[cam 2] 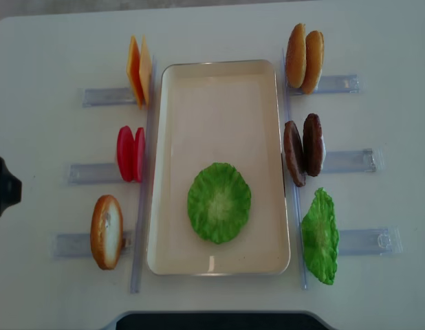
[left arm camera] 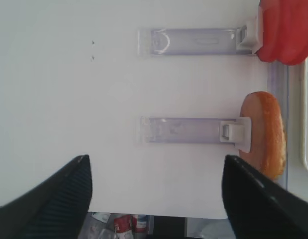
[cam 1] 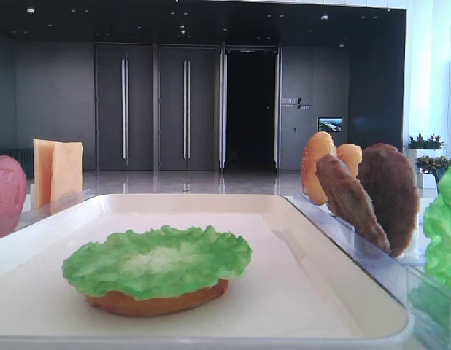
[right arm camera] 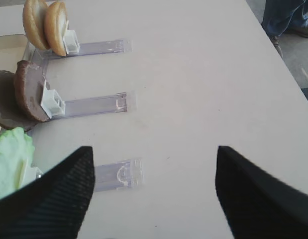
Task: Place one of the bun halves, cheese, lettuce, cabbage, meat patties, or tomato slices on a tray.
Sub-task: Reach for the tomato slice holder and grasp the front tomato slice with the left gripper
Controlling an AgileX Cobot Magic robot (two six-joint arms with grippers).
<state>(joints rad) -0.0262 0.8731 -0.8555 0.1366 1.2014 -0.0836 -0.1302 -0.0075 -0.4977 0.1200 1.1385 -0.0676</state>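
Observation:
The cream tray [cam 2: 219, 89] holds a lettuce leaf [cam 2: 219, 202] lying on an orange bun base [cam 1: 156, 302]. Left of the tray stand cheese slices [cam 2: 139, 71], tomato slices [cam 2: 131, 153] and a bun half [cam 2: 106, 231]. To its right are two bun halves [cam 2: 305, 58], meat patties [cam 2: 303, 151] and another lettuce leaf [cam 2: 320, 236]. No cabbage is in view. My left gripper [left arm camera: 156, 164] is open and empty over the table's left edge, short of the bun half [left arm camera: 263, 134]. My right gripper [right arm camera: 154, 152] is open and empty, to the right of the patties [right arm camera: 29, 97].
Clear plastic holders [cam 2: 350, 161] stick out from both long sides of the tray. The table edge [left arm camera: 154, 215] runs just below my left gripper's fingers. A dark part of the left arm [cam 2: 3, 185] shows at the left border. A person's legs [right arm camera: 286, 17] stand beyond the table.

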